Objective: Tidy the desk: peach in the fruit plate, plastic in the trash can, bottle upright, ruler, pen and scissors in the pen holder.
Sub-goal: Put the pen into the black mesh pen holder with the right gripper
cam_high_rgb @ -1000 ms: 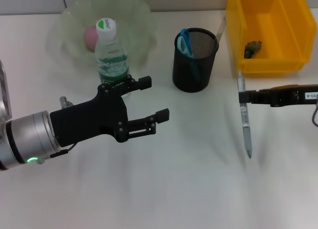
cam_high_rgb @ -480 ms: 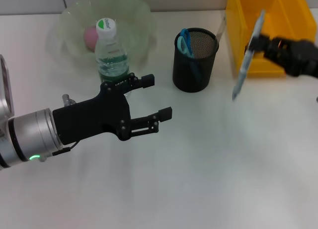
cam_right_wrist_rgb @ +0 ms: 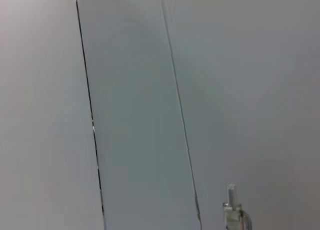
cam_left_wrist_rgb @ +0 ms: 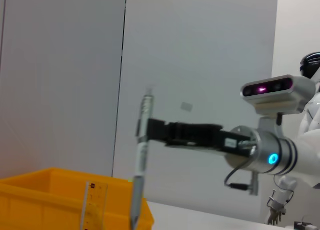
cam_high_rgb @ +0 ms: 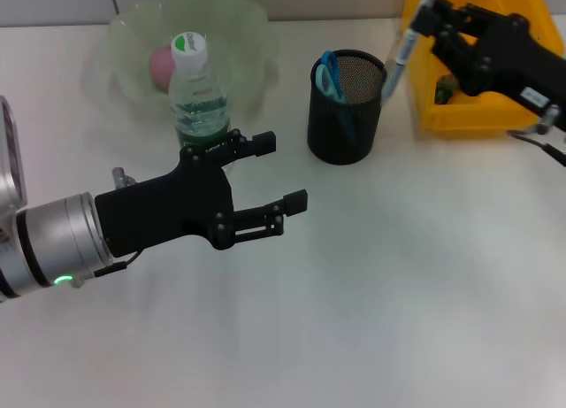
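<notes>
We see the right gripper [cam_high_rgb: 423, 19] raised over the far right part of the white counter [cam_high_rgb: 371, 293], in front of the yellow bin [cam_high_rgb: 495, 36] that serves as the trash can. Its fingers are clenched on the pen [cam_high_rgb: 402, 50], which hangs nearly upright with a slight tilt, its lower end just above the right rim of the black mesh pen holder [cam_high_rgb: 347, 107]. In the left wrist view the same pen [cam_left_wrist_rgb: 140, 155] shows gripped near its upper end by the black fingers [cam_left_wrist_rgb: 152, 130] of the right arm, in front of the bin [cam_left_wrist_rgb: 60, 200], with the clear ruler [cam_left_wrist_rgb: 95, 205] standing below it. The right wrist view shows only a grey wall and the top end of the pen [cam_right_wrist_rgb: 234, 210].

The pen holder already holds the blue-handled scissors [cam_high_rgb: 330, 74], and the ruler [cam_high_rgb: 393, 50] leans against its right rim. A small dark crumpled piece [cam_high_rgb: 449, 87] lies inside the bin; we cannot tell what it is.

The left gripper [cam_high_rgb: 274, 173] hovers above the counter just in front of the bottle [cam_high_rgb: 196, 94], its fingers spread apart and holding nothing. The bottle stands upright with its green-and-white cap on top, touching the near edge of the clear fruit plate [cam_high_rgb: 239, 27]. The pink peach [cam_high_rgb: 161, 65] sits in that plate, partly hidden behind the bottle.
</notes>
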Controlling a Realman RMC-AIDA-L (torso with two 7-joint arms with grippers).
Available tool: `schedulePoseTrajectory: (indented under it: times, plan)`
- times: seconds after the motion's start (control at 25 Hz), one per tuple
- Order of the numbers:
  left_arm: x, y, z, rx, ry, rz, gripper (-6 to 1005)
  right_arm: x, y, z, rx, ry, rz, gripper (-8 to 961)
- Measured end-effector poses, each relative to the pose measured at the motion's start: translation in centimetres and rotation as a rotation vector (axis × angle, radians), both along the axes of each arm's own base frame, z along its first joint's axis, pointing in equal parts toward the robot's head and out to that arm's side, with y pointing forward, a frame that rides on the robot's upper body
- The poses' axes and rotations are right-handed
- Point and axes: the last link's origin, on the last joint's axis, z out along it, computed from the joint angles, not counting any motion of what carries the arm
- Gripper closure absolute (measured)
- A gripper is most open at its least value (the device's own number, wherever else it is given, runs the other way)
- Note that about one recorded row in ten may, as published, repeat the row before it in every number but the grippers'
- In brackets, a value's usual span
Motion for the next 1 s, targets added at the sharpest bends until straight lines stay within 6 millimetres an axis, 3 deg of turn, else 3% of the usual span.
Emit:
schedulePoseTrajectory:
  times: [0.2,0.52,1.0]
  plan:
    - [0.1,0.0,0.0,0.0,-0.004,-0.002,167,-0.7,1.0,-1.0,0.028,-0.039,0.015,780]
    - [0.1,0.1,0.0,0.001,-0.003,-0.002,167,-0.8,1.6,-0.8,0.081,-0.02,-0.006,781]
    - [0.3,0.3,0.0,0.003,-0.001,-0.005,167,-0.6,1.4,-3.5,0.135,-0.097,0.003,780]
